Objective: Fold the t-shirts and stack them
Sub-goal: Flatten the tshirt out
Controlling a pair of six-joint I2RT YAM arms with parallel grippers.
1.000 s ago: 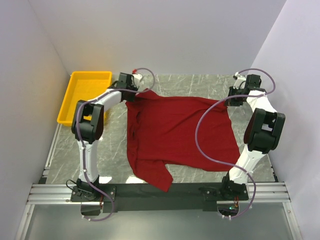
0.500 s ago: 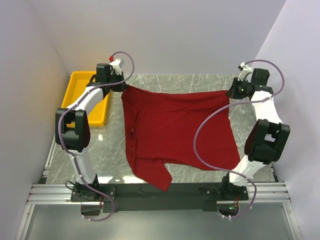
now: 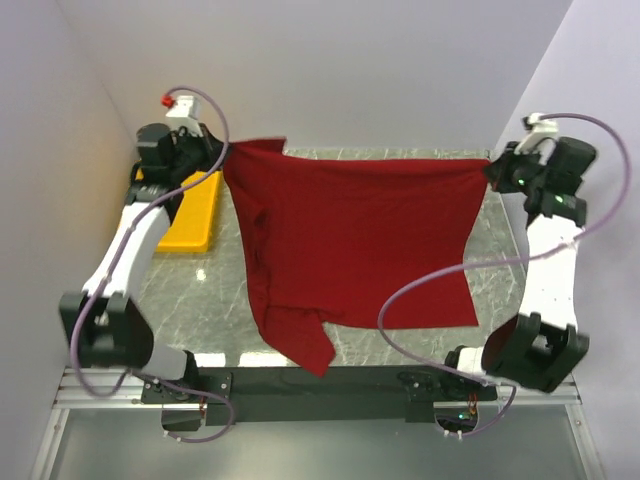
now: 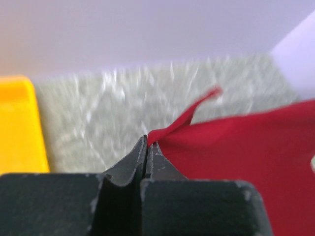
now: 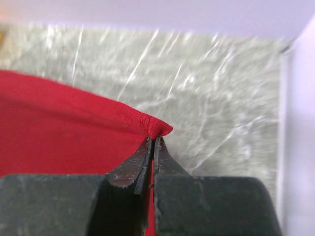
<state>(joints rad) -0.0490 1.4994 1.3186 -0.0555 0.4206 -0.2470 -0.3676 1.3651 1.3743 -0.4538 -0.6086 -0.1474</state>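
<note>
Your left tool (image 3: 224,152), at ten o'clock over the worktop (image 3: 215,290), and your right tool (image 3: 490,172), at two o'clock, are each pinched fully shut on a far corner of the t-shirt (image 3: 360,230). It is stretched taut between them and drapes toward six o'clock, where its lower part appears to rest on the worktop. Expect the cloth to be light, limp and stretchy, sagging and swinging instead of holding shape, so take hold at hems or seams, where doubled fabric is least likely to slip.
</note>
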